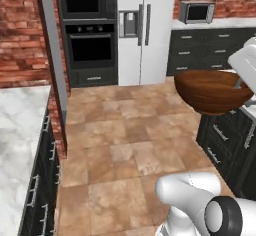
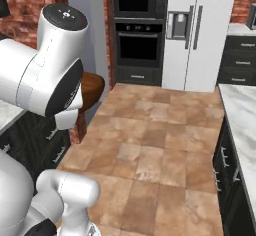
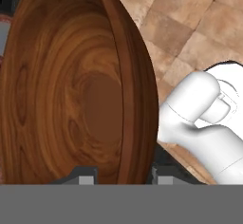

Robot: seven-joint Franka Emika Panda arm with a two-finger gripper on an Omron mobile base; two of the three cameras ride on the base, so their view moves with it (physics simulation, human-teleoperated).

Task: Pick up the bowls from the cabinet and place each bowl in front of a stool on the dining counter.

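I hold the dark brown wooden bowl (image 1: pixel 212 91) in the air at the right of the left base view, over the edge of a black drawer unit (image 1: pixel 225 135). In the hand view its grained inside (image 3: pixel 71 90) faces me, and my gripper (image 3: pixel 124 178) is shut on its rim, one fingertip inside and one outside. In the right base view my own arm covers most of the bowl (image 2: pixel 93 89). The red bowl and the stools are out of view.
A marble counter (image 1: pixel 17 130) lies at the left, another marble counter (image 2: pixel 245 115) at the right. A brick pillar (image 1: pixel 50 55) stands left of the tiled floor (image 1: pixel 130 135). Wall ovens (image 1: pixel 90 30), a fridge (image 1: pixel 142 30) and a microwave (image 1: pixel 196 12) line the far wall.
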